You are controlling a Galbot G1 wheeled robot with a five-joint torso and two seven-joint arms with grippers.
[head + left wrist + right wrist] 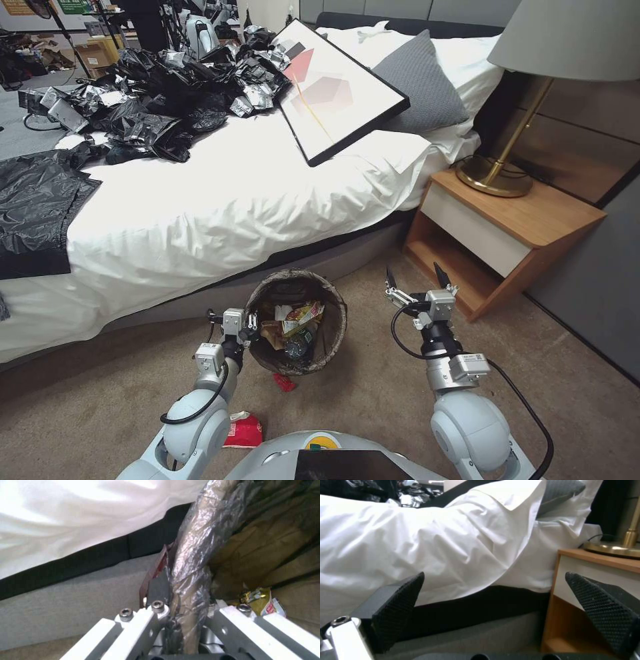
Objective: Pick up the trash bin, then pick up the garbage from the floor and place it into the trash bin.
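The bin (328, 333) wall is covering part of the small red scrap (285, 383) lying under it, so can't tell what that is. The left arm is hiding one side of the red packet (243, 432) on the carpet. Stuff inside the bin is piling up and overlapping, too small to sort out beyond a yellow wrapper (303, 315). In the left wrist view the liner rim (190, 562) is blocking the inner finger, and the frame edge is cutting off the wrapper's neighbours.
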